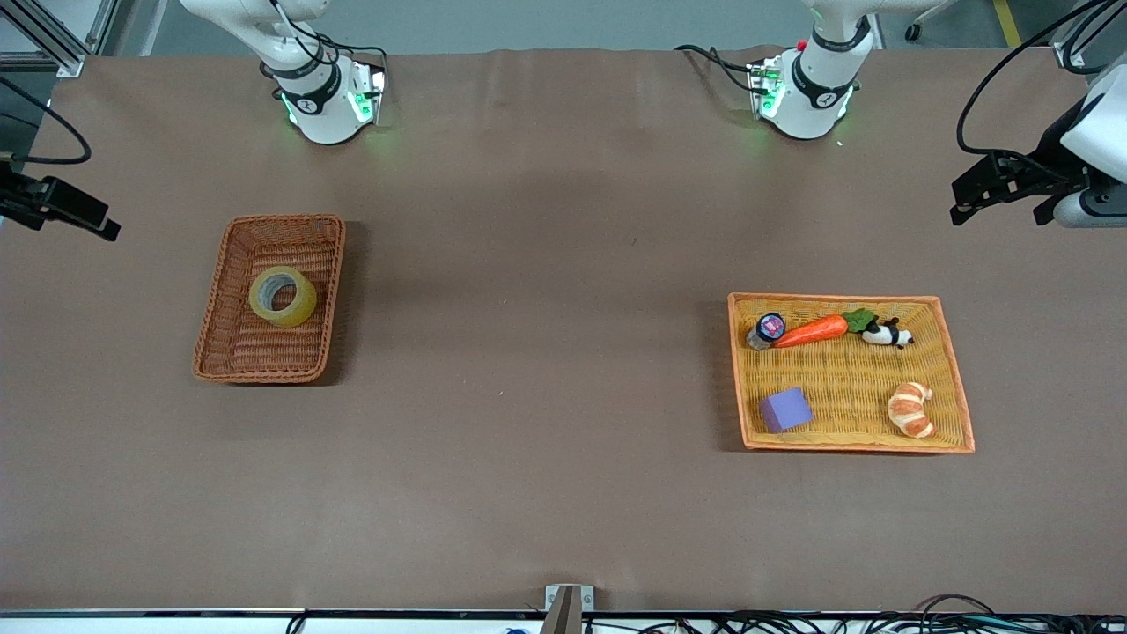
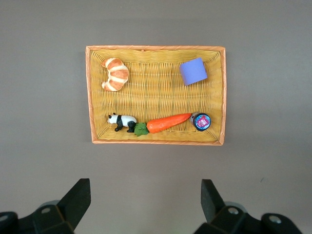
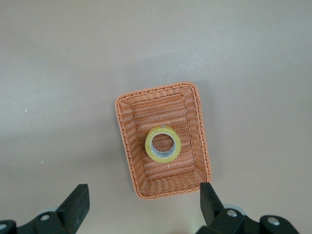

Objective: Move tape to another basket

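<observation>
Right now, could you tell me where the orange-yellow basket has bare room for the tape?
The middle of the orange-yellow basket is bare, between the purple block and croissant. Along the edge nearer the bases, jar, carrot and panda crowd it.

Glossy translucent tape [image 1: 282,297], rough woven wicker basket [image 1: 231,352], matt brown table [image 1: 528,352]

Two woven baskets: one reddish-brown wicker basket [image 1: 231,348], one orange-yellow flat basket [image 1: 845,374]. One translucent yellowish tape roll [image 1: 283,297]. Five small items.
</observation>
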`<action>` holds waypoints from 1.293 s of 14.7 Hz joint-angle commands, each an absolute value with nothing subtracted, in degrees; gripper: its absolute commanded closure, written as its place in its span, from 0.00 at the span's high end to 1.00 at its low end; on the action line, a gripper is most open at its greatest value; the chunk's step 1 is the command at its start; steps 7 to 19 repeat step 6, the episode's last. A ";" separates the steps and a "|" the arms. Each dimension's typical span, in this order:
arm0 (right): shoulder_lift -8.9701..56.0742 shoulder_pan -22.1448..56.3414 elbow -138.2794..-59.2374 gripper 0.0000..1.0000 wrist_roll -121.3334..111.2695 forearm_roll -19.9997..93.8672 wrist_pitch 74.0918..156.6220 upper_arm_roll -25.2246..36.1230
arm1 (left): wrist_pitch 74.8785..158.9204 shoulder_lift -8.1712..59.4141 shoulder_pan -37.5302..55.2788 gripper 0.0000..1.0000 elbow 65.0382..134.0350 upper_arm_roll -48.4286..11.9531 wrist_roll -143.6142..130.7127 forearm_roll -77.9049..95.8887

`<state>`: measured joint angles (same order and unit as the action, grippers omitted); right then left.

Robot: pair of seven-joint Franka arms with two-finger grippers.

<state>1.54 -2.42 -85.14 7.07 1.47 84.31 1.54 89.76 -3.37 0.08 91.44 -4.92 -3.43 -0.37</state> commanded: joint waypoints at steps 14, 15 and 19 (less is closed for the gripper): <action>1.67 -2.29 -85.78 1.00 7.47 2.55 84.64 1.23 | 88.68 -3.25 -0.26 1.00 90.26 -5.27 -2.90 -0.44; 1.67 -2.29 -85.78 1.00 7.47 2.55 84.64 1.23 | 88.68 -3.25 -0.26 1.00 90.26 -5.27 -2.90 -0.44; 1.67 -2.29 -85.78 1.00 7.47 2.55 84.64 1.23 | 88.68 -3.25 -0.26 1.00 90.26 -5.27 -2.90 -0.44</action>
